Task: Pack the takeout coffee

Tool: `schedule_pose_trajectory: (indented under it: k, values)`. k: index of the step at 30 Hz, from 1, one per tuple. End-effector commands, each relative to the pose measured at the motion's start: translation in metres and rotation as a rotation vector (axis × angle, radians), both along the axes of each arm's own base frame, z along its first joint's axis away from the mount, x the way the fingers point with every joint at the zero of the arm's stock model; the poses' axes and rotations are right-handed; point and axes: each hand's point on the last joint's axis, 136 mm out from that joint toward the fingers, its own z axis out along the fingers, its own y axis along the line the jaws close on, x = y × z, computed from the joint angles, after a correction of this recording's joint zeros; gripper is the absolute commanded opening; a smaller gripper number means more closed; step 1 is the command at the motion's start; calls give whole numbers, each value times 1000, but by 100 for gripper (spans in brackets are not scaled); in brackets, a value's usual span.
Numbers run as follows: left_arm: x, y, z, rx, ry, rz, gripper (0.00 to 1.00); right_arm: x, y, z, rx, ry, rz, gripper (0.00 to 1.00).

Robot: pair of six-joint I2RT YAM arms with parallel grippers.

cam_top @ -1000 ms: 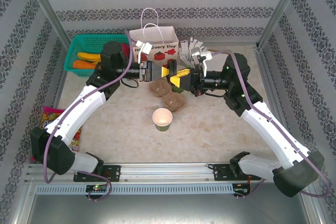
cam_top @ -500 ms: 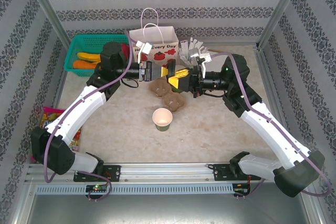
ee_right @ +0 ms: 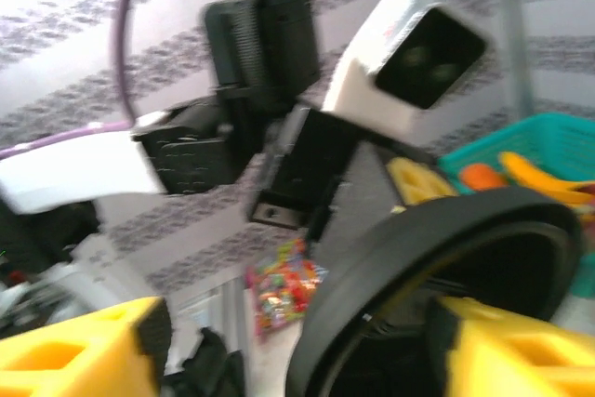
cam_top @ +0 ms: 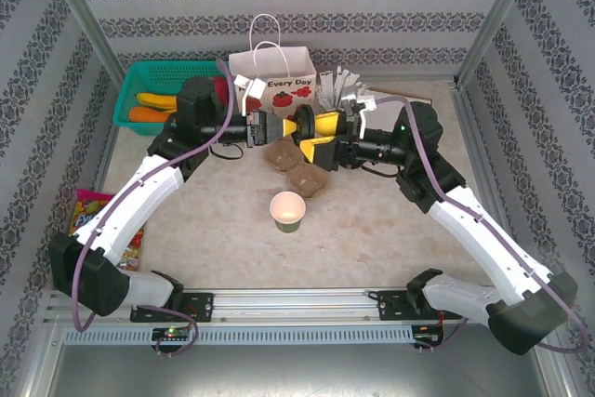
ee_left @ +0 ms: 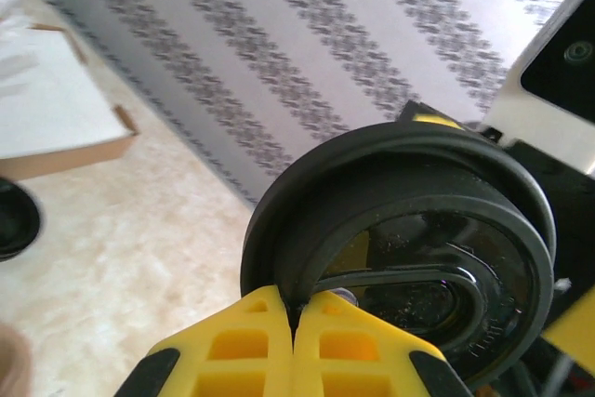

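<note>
A black plastic lid [ee_left: 400, 202] hangs in the air between my two grippers, above the middle of the table. My left gripper [ee_left: 296, 309] is shut on its rim, the yellow fingers [ee_left: 232, 346] pinching the edge. In the top view the left gripper [cam_top: 294, 125] meets the right gripper [cam_top: 313, 134] tip to tip in front of the paper bag [cam_top: 279, 81]. My right gripper [ee_right: 297, 323] is open, its fingers wide on either side of the lid [ee_right: 418, 267] without pressing it. A lidless green paper cup [cam_top: 288, 211] stands upright nearer the arms' bases. The takeout coffee, as a lidded cup, is out of view.
Two brown pulp cup holders [cam_top: 296, 166] lie below the grippers. A green basket [cam_top: 139, 72] of fruit sits at the back left. White-wrapped sticks [cam_top: 342, 88] stand right of the bag. A colourful snack packet [cam_top: 93, 206] lies at the left edge.
The right gripper has opened and let go of the lid. The left gripper has closed on the lid's rim. Both grippers have shifted slightly right.
</note>
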Motion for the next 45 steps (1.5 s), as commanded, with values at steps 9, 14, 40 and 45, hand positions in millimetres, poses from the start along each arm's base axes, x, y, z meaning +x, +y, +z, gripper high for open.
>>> schedule_pose_trajectory:
  k: [9, 14, 40, 45]
  values:
    - [23, 47, -74, 364, 105, 312, 0, 63, -88, -83, -153, 292, -669, 98]
    - [2, 61, -113, 535, 211, 311, 0, 52, -101, -117, -183, 413, -730, 98]
    - [-66, 81, -184, 927, 585, 461, 0, 22, -87, -212, -209, 691, -728, 98]
    - [-58, 60, -184, 863, 582, 443, 0, 12, -56, -214, -129, 768, -550, 98]
